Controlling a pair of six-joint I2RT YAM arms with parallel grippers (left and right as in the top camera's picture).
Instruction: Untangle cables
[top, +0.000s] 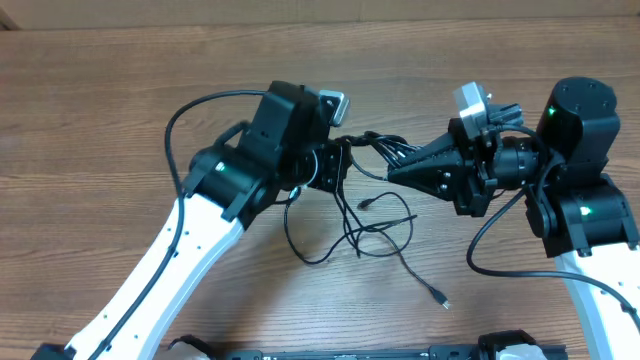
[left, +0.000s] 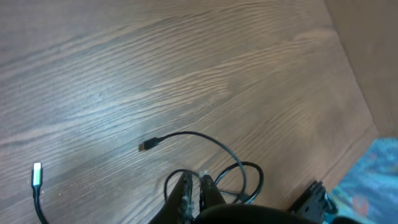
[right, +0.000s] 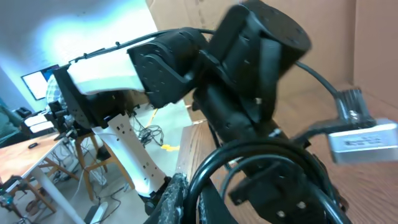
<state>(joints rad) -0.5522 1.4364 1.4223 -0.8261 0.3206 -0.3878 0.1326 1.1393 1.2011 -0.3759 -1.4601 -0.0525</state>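
The cables are thin black cords, hanging slack between the two grippers and drooping in loose loops onto the wooden table. One plug end trails toward the front; another lies inside the loops. My left gripper is shut on a cord at the bunch's left side. In the left wrist view its fingertips pinch a cord, with a loop, a black plug and a silver plug below. My right gripper faces it, and its fingers are shut on a black cord loop.
A cardboard wall runs along the table's back edge. The left arm's thick black cable arcs over the table's left half. The two wrists are close together, the left arm's body filling the right wrist view. The table's edge shows at the back.
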